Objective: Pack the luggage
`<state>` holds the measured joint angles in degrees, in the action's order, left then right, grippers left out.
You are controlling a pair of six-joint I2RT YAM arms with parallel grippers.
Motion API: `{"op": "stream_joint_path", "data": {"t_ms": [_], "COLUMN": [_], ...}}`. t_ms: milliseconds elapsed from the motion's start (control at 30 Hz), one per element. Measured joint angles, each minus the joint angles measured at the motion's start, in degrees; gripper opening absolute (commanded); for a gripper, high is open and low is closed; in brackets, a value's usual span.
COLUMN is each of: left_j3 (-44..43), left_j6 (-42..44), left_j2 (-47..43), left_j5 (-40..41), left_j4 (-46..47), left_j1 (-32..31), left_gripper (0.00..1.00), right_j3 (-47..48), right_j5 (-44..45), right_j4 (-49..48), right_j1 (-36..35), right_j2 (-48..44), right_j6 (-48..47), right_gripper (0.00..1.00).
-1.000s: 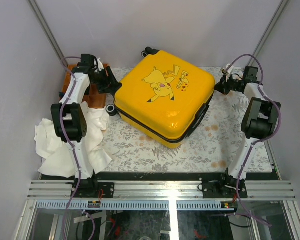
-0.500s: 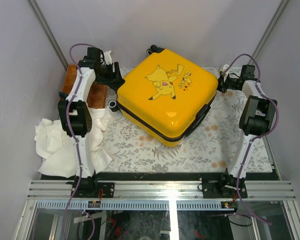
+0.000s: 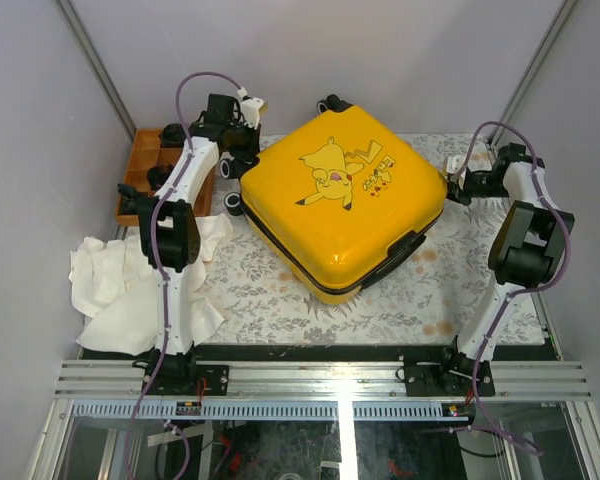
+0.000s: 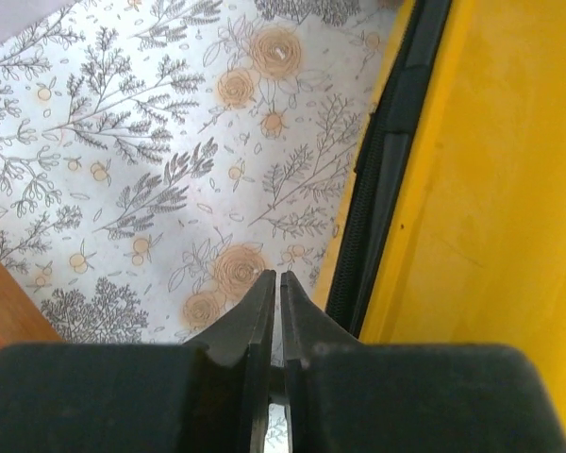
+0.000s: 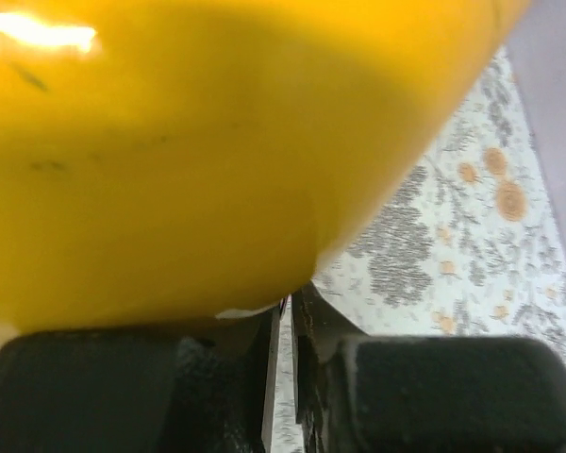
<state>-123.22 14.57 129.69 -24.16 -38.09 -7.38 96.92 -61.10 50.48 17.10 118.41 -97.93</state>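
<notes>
the luggage (image 3: 345,215) lies flat and shut in the middle of the floral worktop (image 3: 270,300), print side up and turned at an angle, with the two arms at opposite corners. the left hand (image 4: 274,278) is closed on nothing, its fingers pressed together just beside the black zipper seam (image 4: 387,189) at the far left corner. the right hand (image 5: 285,302) sits tight against the yellow shell at the right corner, its fingers almost together; the view is so close that i cannot be sure, but nothing seems to be caught between them. an orange tray (image 3: 145,175) and a white cloth (image 3: 110,290) wait on the left. my reading is that the case is being squared up before it can be opened, so packing has barely begun. to do this well, push low on the shell near the seam with closed fingers, keep the two hands working against each other so the case pivots rather than slides, and stop once the zipper side is within easy reach.
</notes>
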Motion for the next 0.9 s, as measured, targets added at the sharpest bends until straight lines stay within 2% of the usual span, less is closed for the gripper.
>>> {"op": "stream_joint_path", "data": {"t_ms": [67, 133, 233, 333, 400, 533, 667, 767, 900], "left_j3": [-0.24, -0.70, -0.76, -0.76, -0.76, -0.13, 3.52, 8.59, 20.26], "left_j6": [-0.90, -2.91, -6.43, -10.01, -12.76, -16.09, -17.66, -18.45, -19.93], "left_j2": [0.35, 0.76, 0.98, 0.98, 0.68, -2.01, -9.07, -16.46, -27.50], "left_j5": [0.13, 0.13, 0.59, 2.78, 3.17, 3.98, 3.96, 3.19, -0.04], "left_j4": [1.27, 2.95, 6.03, 9.90, 11.58, 12.59, 12.81, 13.55, 13.73], "left_j1": [-0.09, -0.09, -0.04, 0.35, 0.76, 1.99, 5.05, 9.44, 14.93], "left_gripper": [0.09, 0.18, 0.47, 0.67, 0.85, 0.89, 0.89, 0.89, 0.89], "right_j3": [-1.88, -4.85, -9.38, -11.17, -10.86, -8.41, -4.37, 0.94, 9.64], "right_j5": [0.26, 0.17, 0.59, 0.59, 0.57, 1.33, 3.34, 4.66, 6.08], "right_j4": [3.41, 2.89, -2.23, -7.96, -10.27, -14.23, -17.05, -18.49, -20.13], "right_j1": [0.59, 1.07, 1.90, 2.95, 3.74, 5.81, 7.61, 8.28, 7.28], "right_j2": [-1.42, -3.41, -6.80, -8.17, -8.09, -7.17, -4.96, -1.81, 3.04], "right_j6": [-2.29, -0.90, 7.45, 18.91, 24.52, 34.62, 40.85, 46.99, 54.34], "right_gripper": [0.31, 0.44, 0.54, 0.66, 0.76, 0.87, 0.90, 0.92, 0.93]}}
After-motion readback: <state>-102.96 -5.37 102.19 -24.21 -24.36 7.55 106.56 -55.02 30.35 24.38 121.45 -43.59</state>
